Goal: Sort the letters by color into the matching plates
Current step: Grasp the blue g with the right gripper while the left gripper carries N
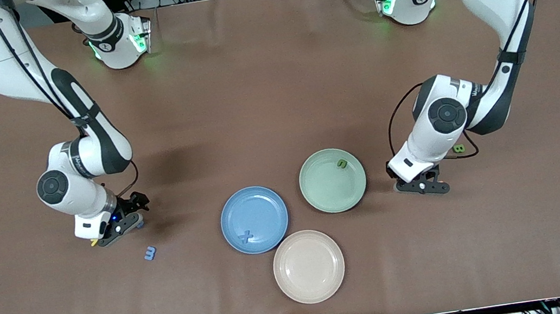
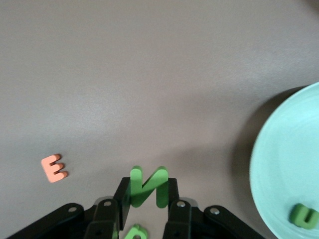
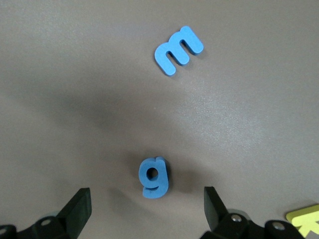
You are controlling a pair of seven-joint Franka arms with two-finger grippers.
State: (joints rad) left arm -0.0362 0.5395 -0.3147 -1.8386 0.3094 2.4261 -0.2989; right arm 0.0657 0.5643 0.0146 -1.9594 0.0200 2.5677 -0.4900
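Note:
My left gripper is shut on a green letter N, raised over the table beside the mint green plate. That plate holds a green letter. Another green letter lies under the left gripper, and a green B lies by the left arm. My right gripper is open, low over a blue letter g. A blue m lies nearer the front camera. The blue plate holds a blue letter.
A beige-pink plate sits nearest the front camera, touching the blue plate. An orange E lies near the left gripper. A yellow letter lies beside the right gripper.

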